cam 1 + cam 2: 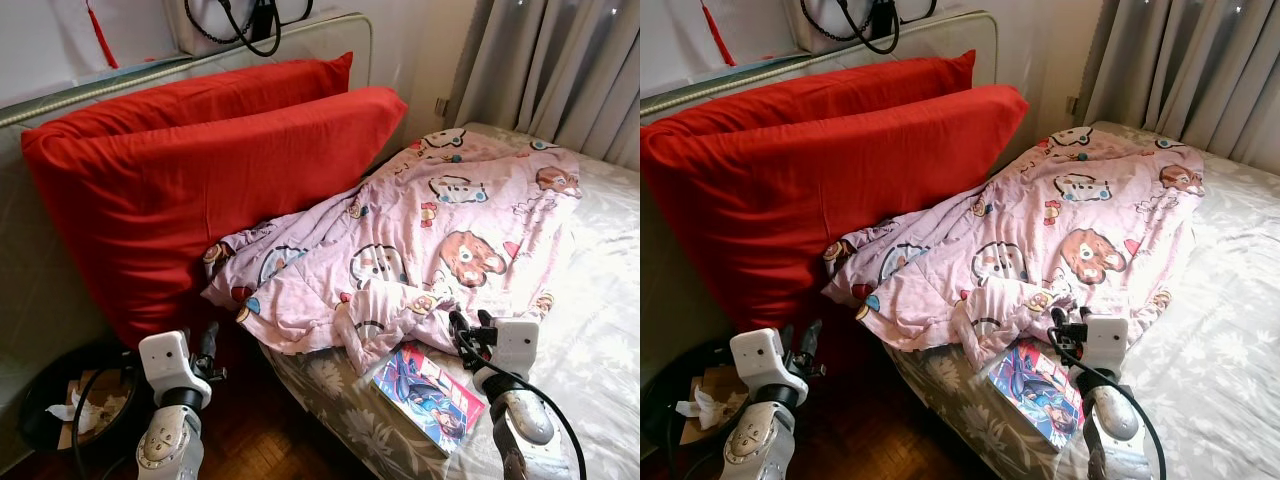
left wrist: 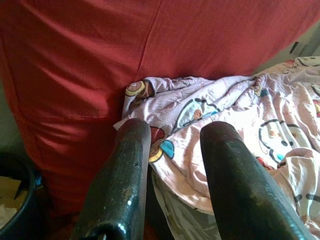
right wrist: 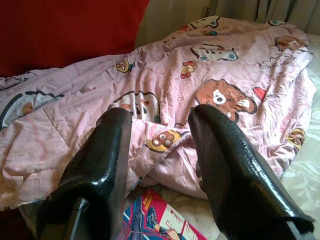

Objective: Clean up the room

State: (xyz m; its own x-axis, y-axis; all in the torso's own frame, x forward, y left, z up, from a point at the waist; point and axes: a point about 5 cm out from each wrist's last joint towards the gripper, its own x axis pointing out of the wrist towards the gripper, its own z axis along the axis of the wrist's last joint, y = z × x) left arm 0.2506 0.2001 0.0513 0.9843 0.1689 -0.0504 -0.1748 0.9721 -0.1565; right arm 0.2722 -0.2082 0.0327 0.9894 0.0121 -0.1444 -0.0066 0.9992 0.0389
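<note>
A crumpled pink cartoon-print blanket (image 1: 430, 240) lies across the bed, its edge hanging over the near corner. Two big red pillows (image 1: 200, 170) stand on end against the headboard, left of the blanket. A colourful comic book (image 1: 430, 393) lies on the bed's near corner, partly under the blanket's fold. My left gripper (image 1: 208, 345) is open and held in front of the pillows, over the floor; its wrist view looks at the blanket's left edge (image 2: 200, 115). My right gripper (image 1: 468, 332) is open well above the comic book (image 3: 150, 220) and the blanket's fold.
A black bin (image 1: 40, 395) with paper scraps stands on the dark wooden floor (image 1: 260, 430) at the lower left. The bed's pale floral sheet (image 1: 600, 330) is bare on the right. Grey curtains (image 1: 560, 70) hang behind the bed.
</note>
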